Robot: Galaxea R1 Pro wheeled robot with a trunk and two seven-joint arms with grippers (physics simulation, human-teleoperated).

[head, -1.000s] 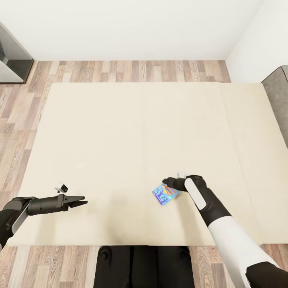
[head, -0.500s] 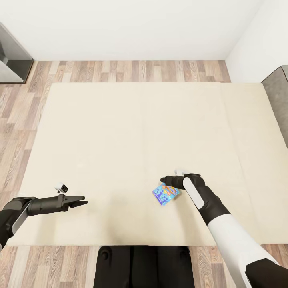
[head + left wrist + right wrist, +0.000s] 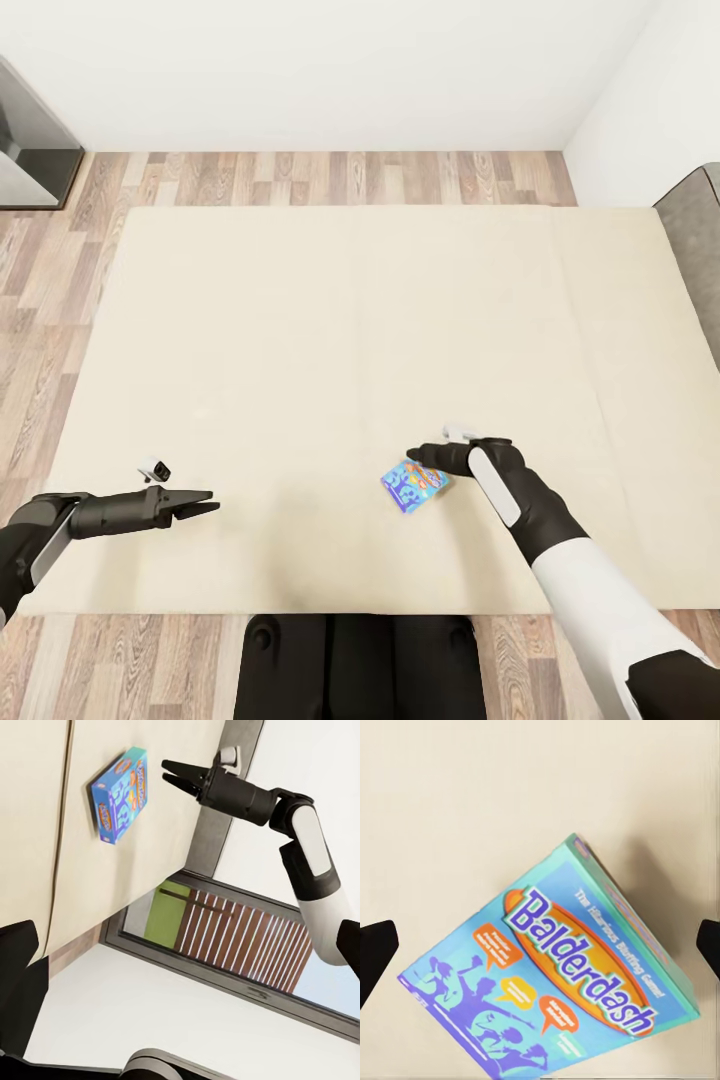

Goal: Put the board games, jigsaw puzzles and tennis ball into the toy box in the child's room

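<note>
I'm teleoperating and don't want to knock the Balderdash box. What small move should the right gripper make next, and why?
Probably ease the right gripper down until its open fingers straddle the blue board game, then close. The jaws are spread with the box lying flat on the bed between the fingertips in the right wrist view, apparently not yet touched.

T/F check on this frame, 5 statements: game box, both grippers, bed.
1. The Balderdash box lies on the bed. True.
2. The right gripper is shut on the box. False: its jaws are open, hovering beside the box, as the left wrist view shows.
3. The left gripper holds a jigsaw puzzle. False: it holds nothing, well away from the box.
4. The box is mainly blue with an orange title panel. True.
5. A SKIP BO box lies next to the Balderdash box. False: the mattress around it is bare.
</note>
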